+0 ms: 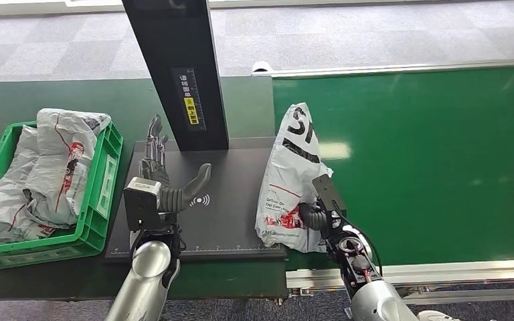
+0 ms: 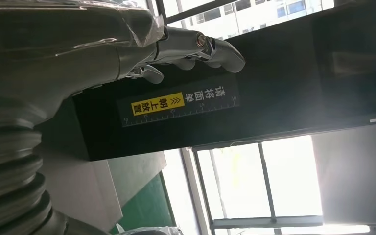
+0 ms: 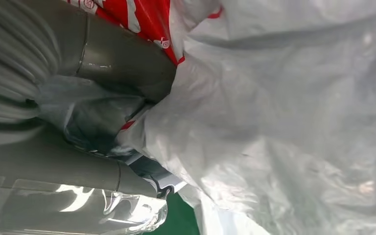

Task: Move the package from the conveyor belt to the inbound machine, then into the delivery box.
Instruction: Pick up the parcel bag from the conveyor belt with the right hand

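The right robot hand (image 1: 314, 217) grips the package (image 1: 293, 180), which straddles the conveyor belt (image 1: 428, 160) edge and inbound machine (image 1: 231, 221), long axis running away from the robot. The left robot hand (image 1: 164, 180) hovers unclenched over the machine, with the delivery box (image 1: 104, 194) further left.

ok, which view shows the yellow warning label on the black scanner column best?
Left wrist view: the yellow warning label on the black scanner column is large and legible, though sideways. Head view shows it small. Right wrist view shows the white plastic package instead.
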